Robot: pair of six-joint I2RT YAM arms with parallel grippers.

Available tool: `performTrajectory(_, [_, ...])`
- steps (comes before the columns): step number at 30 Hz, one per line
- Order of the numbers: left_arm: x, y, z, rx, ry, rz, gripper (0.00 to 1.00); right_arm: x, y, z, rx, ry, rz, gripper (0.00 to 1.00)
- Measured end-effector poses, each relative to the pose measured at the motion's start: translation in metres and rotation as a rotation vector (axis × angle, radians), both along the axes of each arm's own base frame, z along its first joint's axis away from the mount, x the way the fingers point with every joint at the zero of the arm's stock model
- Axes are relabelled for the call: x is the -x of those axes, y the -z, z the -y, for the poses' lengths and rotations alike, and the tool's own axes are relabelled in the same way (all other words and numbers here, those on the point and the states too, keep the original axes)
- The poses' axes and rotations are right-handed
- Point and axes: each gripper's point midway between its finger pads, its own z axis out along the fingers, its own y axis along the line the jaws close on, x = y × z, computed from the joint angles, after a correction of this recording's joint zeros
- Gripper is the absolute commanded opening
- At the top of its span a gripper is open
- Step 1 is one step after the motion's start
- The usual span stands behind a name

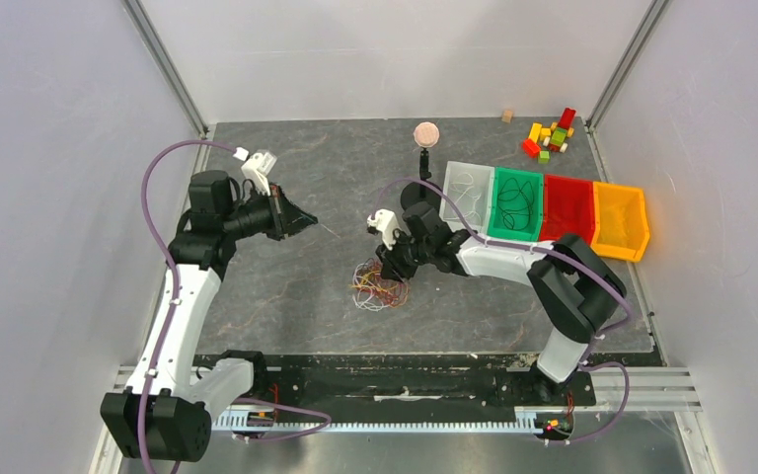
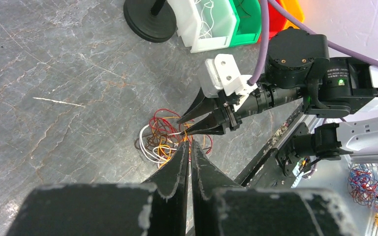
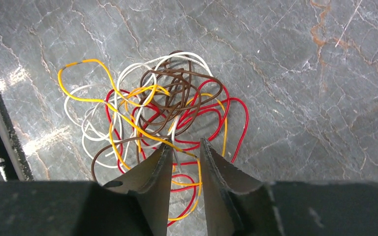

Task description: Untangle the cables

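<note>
Cables (image 3: 152, 113): a loose tangle of red, yellow, white and brown strands that lay flat on the grey marbled table (image 1: 306, 158), near its middle and towards the near edge.
Right gripper (image 3: 184, 142): stood tip-down right over the far side of the tangle, its jaws a narrow gap apart. A yellow strand and a red one ran across that gap; I could not tell whether either was pinched.
Left gripper (image 2: 190, 145): held above the table well to the left of the tangle, pointed towards it, its jaws drawn together to a thin slit with nothing between them.
Bins: a row stood beyond the right arm, with the clear bin (image 1: 466, 193) holding white wire, the green bin (image 1: 518, 202) holding dark wire, then the red bin (image 1: 568, 207) and the orange bin (image 1: 620, 219).
Far corner: small coloured blocks (image 1: 551, 133) lay scattered there.
</note>
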Motion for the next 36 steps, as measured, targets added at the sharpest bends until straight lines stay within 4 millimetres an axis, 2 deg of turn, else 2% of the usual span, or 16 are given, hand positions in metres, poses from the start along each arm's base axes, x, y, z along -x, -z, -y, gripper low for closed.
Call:
performTrajectory(6, [0.001, 0.006, 0.0, -0.001, 0.0, -0.012, 0.12, -0.004, 0.001, -0.005, -0.007, -0.006, 0.005, 0.0])
performTrajectory(10, [0.003, 0.017, 0.0, -0.002, -0.001, -0.038, 0.13, 0.002, -0.01, -0.006, -0.028, -0.026, -0.003, 0.0])
performTrajectory(16, [0.005, 0.034, 0.0, -0.001, -0.004, -0.081, 0.16, 0.01, -0.052, -0.014, -0.105, -0.079, 0.012, 0.0])
performTrajectory(17, [0.004, 0.034, 0.0, -0.001, -0.004, -0.08, 0.19, 0.01, -0.058, -0.015, -0.117, -0.087, 0.016, 0.0])
performTrajectory(20, [0.003, 0.035, 0.0, 0.0, 0.001, -0.081, 0.47, 0.014, -0.063, -0.017, -0.131, -0.103, 0.006, 0.0])
performTrajectory(21, [0.004, 0.037, 0.001, -0.002, 0.009, -0.078, 0.52, 0.016, -0.062, -0.016, -0.131, -0.108, -0.001, 0.0])
performTrajectory(25, [0.011, 0.059, 0.011, -0.013, 0.083, -0.119, 0.69, 0.018, -0.062, -0.017, -0.134, -0.114, -0.008, 0.0])
performTrajectory(28, [0.021, 0.082, 0.025, -0.038, 0.162, -0.17, 0.76, 0.018, -0.062, -0.016, -0.133, -0.113, -0.01, 0.0])
performTrajectory(33, [0.042, 0.102, 0.059, -0.076, 0.31, -0.218, 0.75, 0.019, -0.063, -0.016, -0.131, -0.114, -0.018, 0.0])
performTrajectory(35, [0.046, 0.111, 0.066, -0.098, 0.338, -0.241, 0.68, 0.019, -0.064, -0.017, -0.133, -0.117, -0.019, 0.0])
performTrajectory(36, [0.049, 0.115, 0.07, -0.108, 0.358, -0.25, 0.58, 0.019, -0.064, -0.016, -0.133, -0.117, -0.02, 0.0])
